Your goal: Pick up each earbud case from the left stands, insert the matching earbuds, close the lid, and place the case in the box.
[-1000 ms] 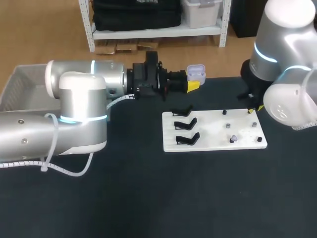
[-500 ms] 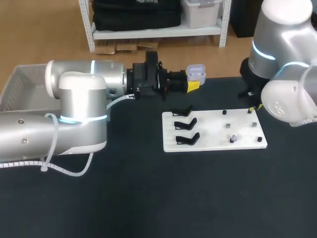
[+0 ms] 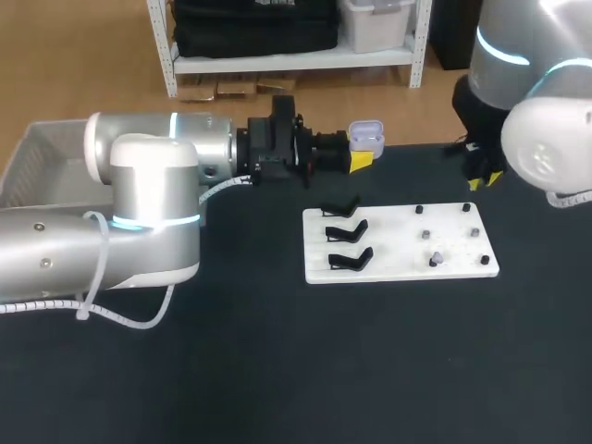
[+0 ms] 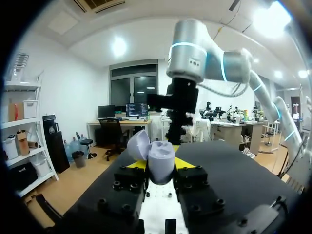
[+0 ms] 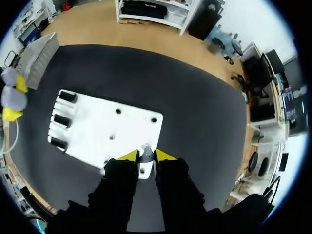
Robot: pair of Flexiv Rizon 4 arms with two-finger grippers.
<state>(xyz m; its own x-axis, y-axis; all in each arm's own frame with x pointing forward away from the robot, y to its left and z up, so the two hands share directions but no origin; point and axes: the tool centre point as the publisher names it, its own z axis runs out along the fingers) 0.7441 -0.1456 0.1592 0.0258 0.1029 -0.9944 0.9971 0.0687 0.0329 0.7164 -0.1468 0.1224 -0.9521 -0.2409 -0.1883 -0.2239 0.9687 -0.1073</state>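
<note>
Left gripper point(image 4: 160, 165) clamps open case point(image 3: 367, 135); right gripper point(image 5: 145, 156) pinches earbud point(image 5: 146, 158) above white board point(image 3: 393, 252) on black table point(image 3: 277, 370).

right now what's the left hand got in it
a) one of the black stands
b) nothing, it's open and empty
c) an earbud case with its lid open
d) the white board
C: in the left wrist view the left hand is shut on a pale purple earbud case, a yellow tip on each side of it, and the lid stands open.
</note>
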